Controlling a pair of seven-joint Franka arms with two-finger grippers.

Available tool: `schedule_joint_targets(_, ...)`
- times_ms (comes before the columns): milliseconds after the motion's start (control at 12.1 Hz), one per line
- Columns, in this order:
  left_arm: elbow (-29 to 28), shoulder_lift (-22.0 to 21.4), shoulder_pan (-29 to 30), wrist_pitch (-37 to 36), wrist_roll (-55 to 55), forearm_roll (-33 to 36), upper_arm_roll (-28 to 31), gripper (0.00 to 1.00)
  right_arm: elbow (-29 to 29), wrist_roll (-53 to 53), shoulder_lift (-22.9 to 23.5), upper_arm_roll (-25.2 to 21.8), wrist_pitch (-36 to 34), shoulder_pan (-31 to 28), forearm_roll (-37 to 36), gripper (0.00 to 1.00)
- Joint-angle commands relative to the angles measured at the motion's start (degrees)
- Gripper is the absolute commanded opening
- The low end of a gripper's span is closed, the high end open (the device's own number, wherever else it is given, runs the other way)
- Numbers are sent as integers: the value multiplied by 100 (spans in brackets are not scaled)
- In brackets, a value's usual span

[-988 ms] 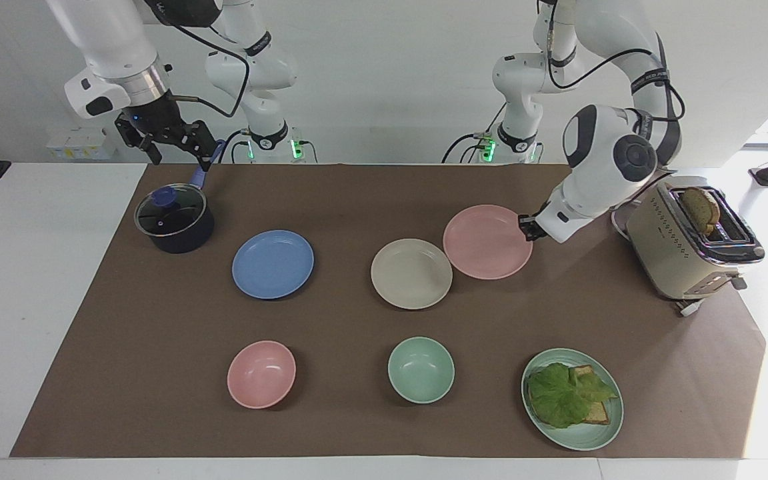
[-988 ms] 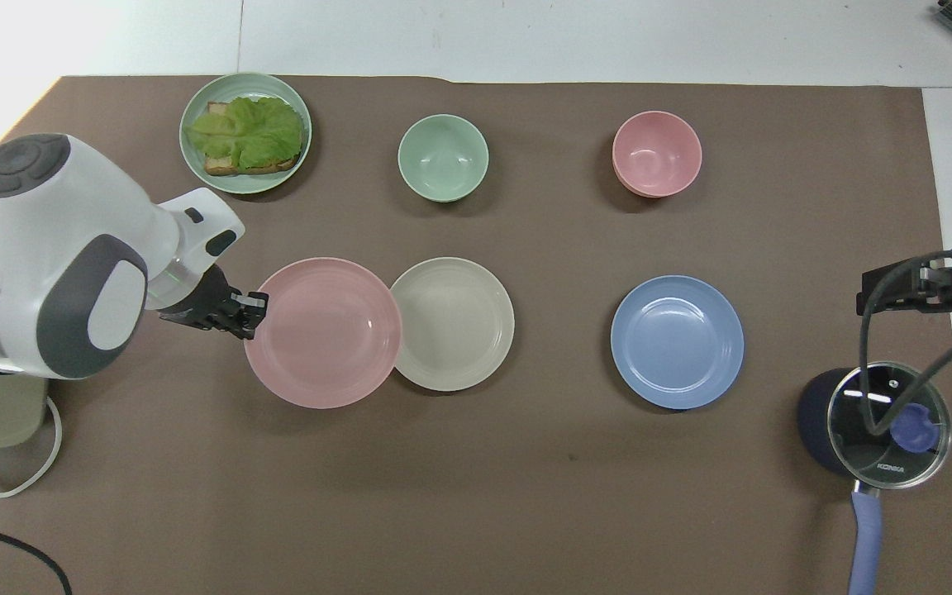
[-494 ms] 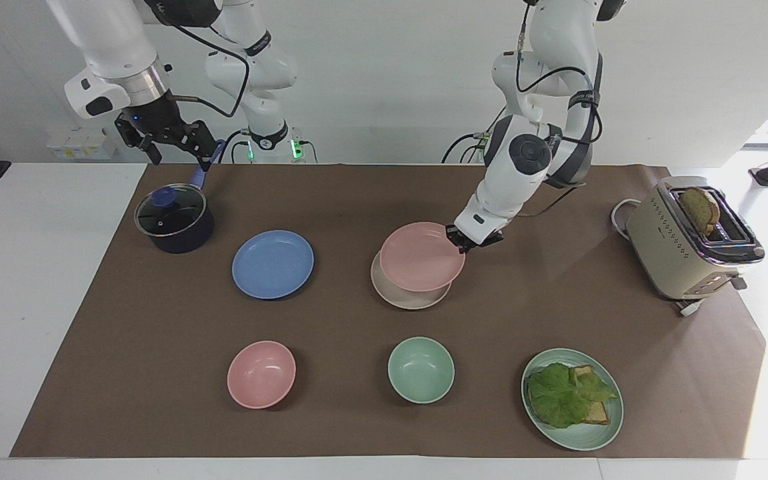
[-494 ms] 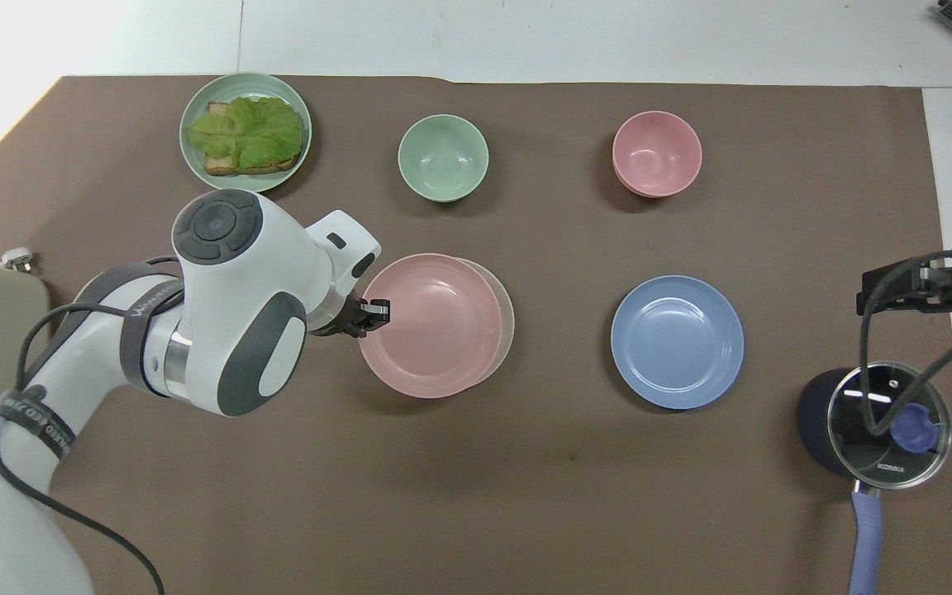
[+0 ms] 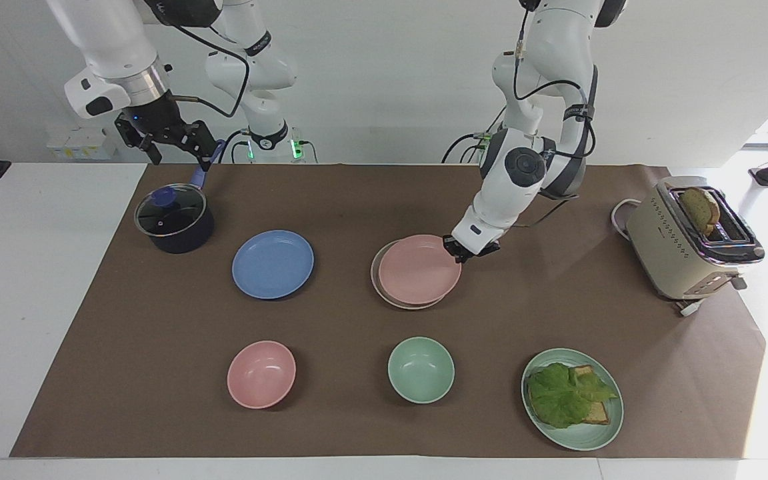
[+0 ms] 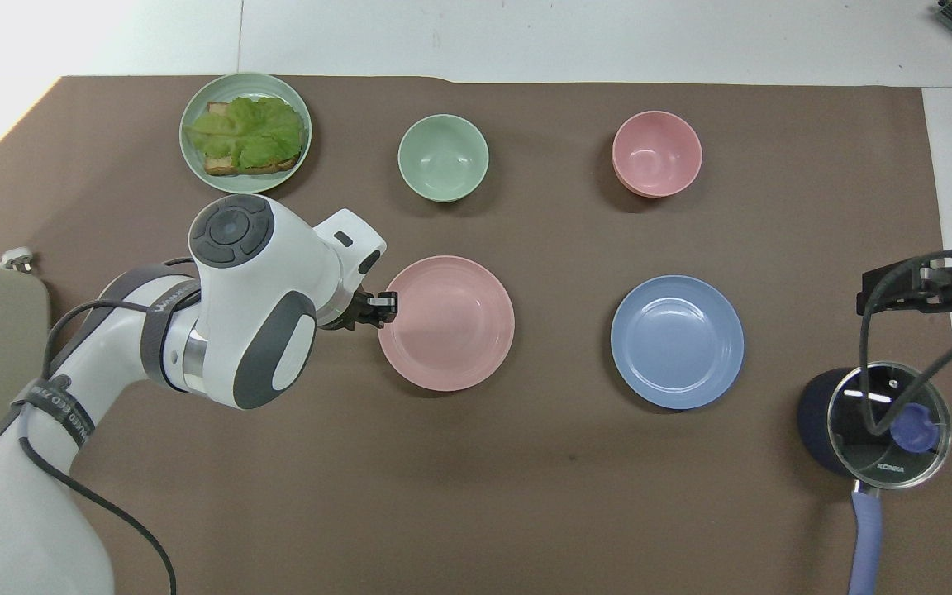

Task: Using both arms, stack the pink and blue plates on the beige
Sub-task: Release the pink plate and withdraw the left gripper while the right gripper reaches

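The pink plate lies on the beige plate, of which only a thin crescent of rim shows toward the right arm's end; from overhead the pink one covers it. My left gripper is at the pink plate's rim on the side toward the left arm's end. The blue plate lies flat on the brown mat, apart from the stack, toward the right arm's end. My right gripper waits open and raised near the pot, holding nothing.
A dark pot with a glass lid stands near the right arm. A pink bowl, a green bowl and a green plate with a lettuce sandwich line the edge farthest from the robots. A toaster stands at the left arm's end.
My left arm carried the pink plate from beside the beige plate to over it, then lowered it onto the beige plate. The right arm stayed still.
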Motion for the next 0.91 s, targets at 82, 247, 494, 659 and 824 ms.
schedule_joint_targets(82,81,-104,53,-16,42,4,120,100,-115,-145,-112,-9,66,-79,136,100)
schedule_joint_targets(247,283,-156,430,-287,155,231,156,100,-115,-145,-112,-9,66,-79,136,100)
schedule_joint_targets(494,827,-209,966,-982,725,506,164,100,-123,-145,-112,-9,66,-79,136,100)
schedule_joint_targets(659,1082,-498,1309,-1342,1068,767,164,100,-115,-136,-112,-9,66,-79,136,100)
schedule_joint_targets(824,1634,-543,1582,-1990,1577,883,164,100,-115,-136,-112,-9,66,-79,136,100)
